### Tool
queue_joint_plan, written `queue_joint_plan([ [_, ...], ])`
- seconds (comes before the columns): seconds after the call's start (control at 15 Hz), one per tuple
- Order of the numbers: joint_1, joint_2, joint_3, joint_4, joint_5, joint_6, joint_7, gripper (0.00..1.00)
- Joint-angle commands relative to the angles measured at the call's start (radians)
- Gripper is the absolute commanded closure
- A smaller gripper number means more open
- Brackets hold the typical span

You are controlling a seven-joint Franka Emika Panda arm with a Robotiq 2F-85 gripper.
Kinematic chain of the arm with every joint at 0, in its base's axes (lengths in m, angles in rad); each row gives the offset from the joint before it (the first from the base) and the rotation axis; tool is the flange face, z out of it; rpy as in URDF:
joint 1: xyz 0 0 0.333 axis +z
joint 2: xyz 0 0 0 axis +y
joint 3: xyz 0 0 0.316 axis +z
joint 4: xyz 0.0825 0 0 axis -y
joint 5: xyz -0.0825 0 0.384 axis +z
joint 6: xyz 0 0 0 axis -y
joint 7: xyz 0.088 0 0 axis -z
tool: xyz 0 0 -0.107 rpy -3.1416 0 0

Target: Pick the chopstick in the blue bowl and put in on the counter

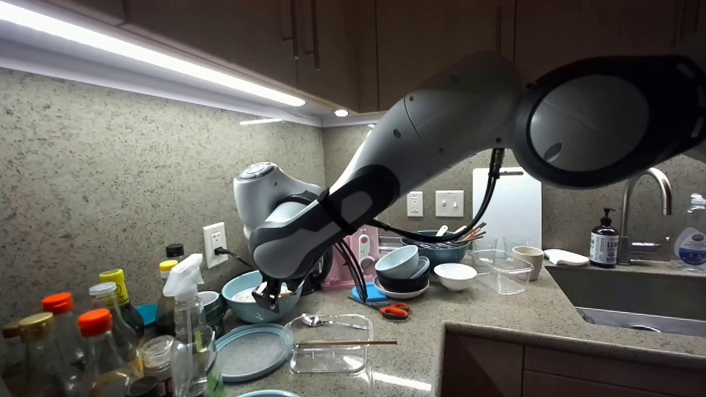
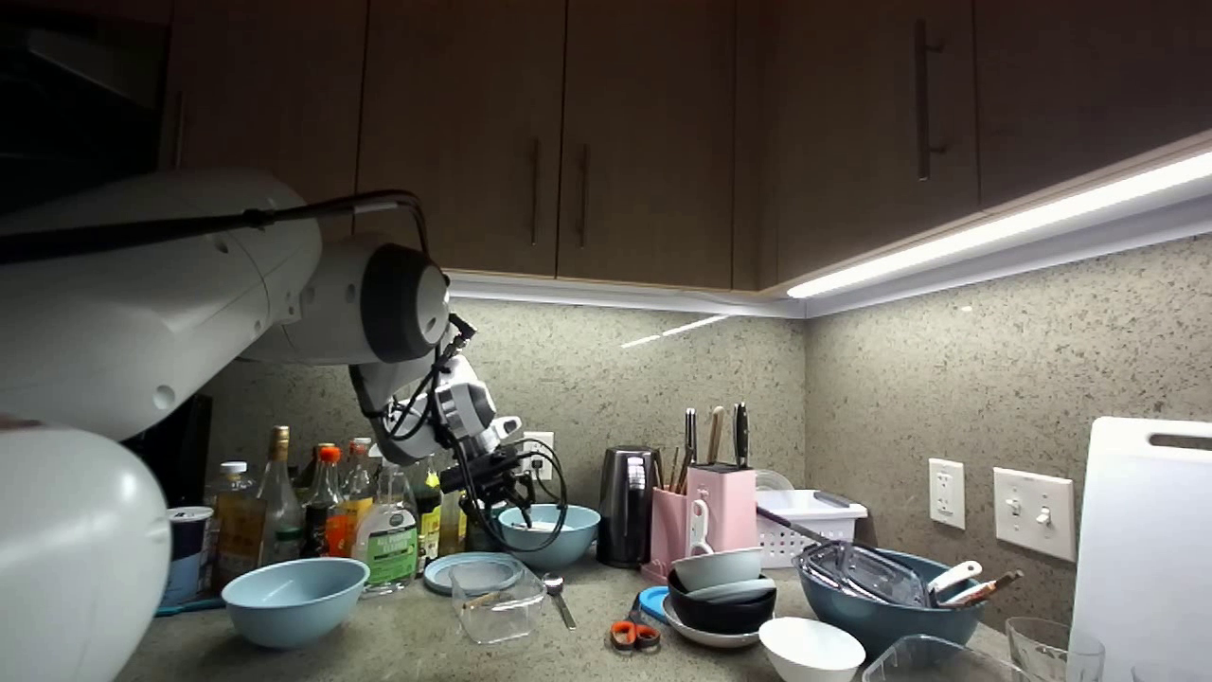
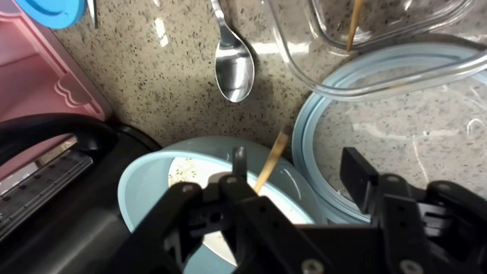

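The pale-blue bowl (image 1: 262,309) with whitish contents stands on the speckled counter (image 1: 419,325); it also shows in an exterior view (image 2: 568,538) and in the wrist view (image 3: 146,175). A wooden chopstick (image 3: 271,163) leans out over its rim; its lower part is hidden behind my gripper's left finger. Its tip shows in an exterior view (image 1: 288,294). My gripper (image 3: 296,171) is open and empty above the bowl's rim. In the wrist view the chopstick's outer part lies between the two fingertips, nearer the left one. The gripper also shows in an exterior view (image 1: 268,295).
A blue-rimmed lid (image 3: 304,133) lies beside the bowl. A clear container (image 1: 331,364) with another chopstick (image 1: 364,343) across it and a spoon (image 3: 235,70) are close by. A black kettle (image 2: 627,507) and bottles (image 1: 96,347) flank the bowl. Another blue bowl (image 2: 295,606) stands apart.
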Motion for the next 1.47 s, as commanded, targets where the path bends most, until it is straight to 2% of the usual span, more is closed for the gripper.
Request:
queue_joint_plan([
  [0.0,0.0,0.0,-0.001,0.0,-0.001,-0.001,0.0,0.04],
  [0.13,0.01,0.006,-0.015,0.008,0.021,-0.002,-0.006,0.0],
  [0.6,0.012,0.023,-0.021,0.031,0.055,-0.014,0.055,0.0],
  [0.67,0.013,0.024,-0.024,0.032,0.057,-0.011,0.062,0.25],
  [0.73,0.013,0.026,-0.025,0.036,0.059,-0.014,0.064,0.26],
  [1.4,0.006,0.043,-0.017,0.068,0.043,-0.018,0.073,0.92],
])
